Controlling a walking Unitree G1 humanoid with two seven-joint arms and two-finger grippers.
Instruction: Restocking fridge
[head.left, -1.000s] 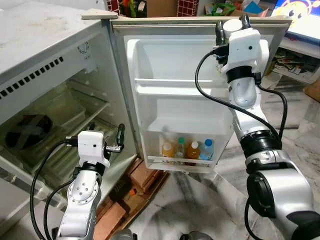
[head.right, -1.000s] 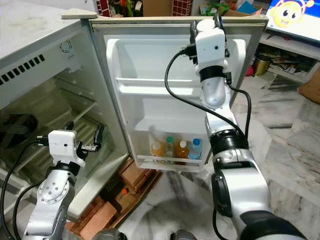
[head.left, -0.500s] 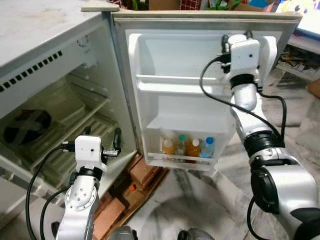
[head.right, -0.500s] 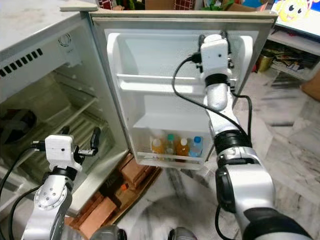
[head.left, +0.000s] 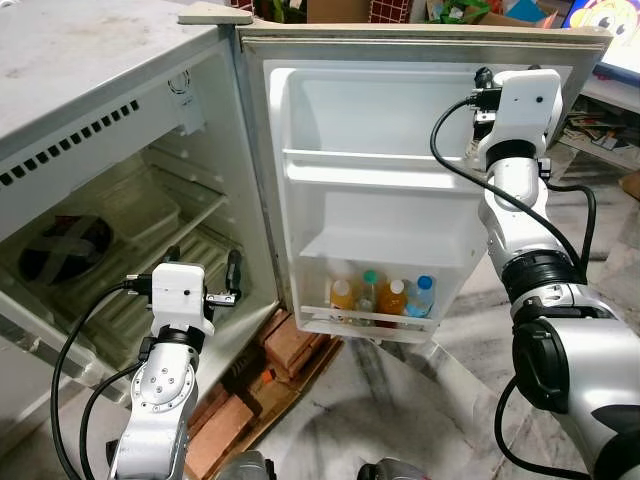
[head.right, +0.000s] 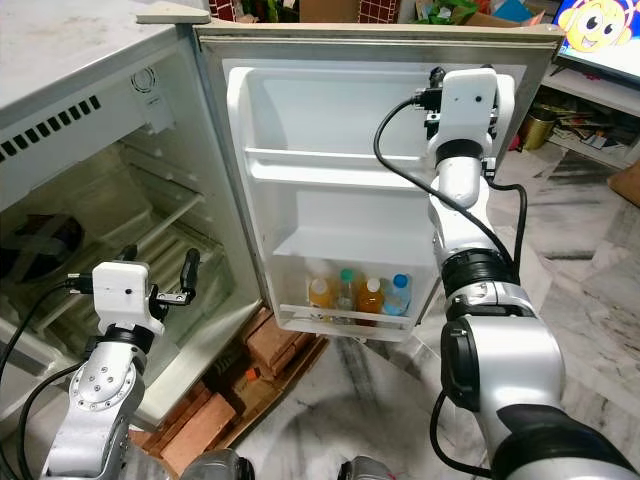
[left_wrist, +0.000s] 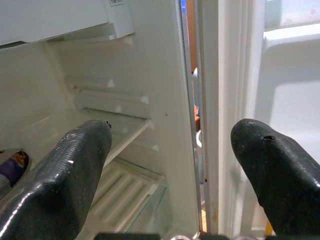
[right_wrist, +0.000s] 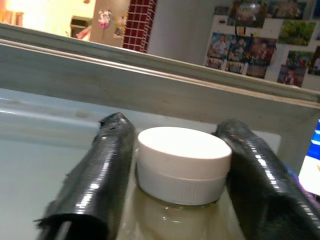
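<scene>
My right gripper (right_wrist: 172, 165) — pinching a white-capped jar (right_wrist: 182, 162) — has dropped from the fridge door (head.left: 400, 215) top to its upper shelf (head.left: 385, 168); left gripper (left_wrist: 170, 165) spread, idle.

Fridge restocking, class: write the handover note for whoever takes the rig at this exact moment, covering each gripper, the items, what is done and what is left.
Right gripper: fingers shut on a white-capped bottle, raised at the top compartment of the open fridge door.
Left gripper: open, holding nothing, low by the fridge interior.
Done: four drinks stand in the bottom door shelf.
Left: set the held bottle on a door shelf and let go; the upper door shelves hold nothing yet.
</scene>
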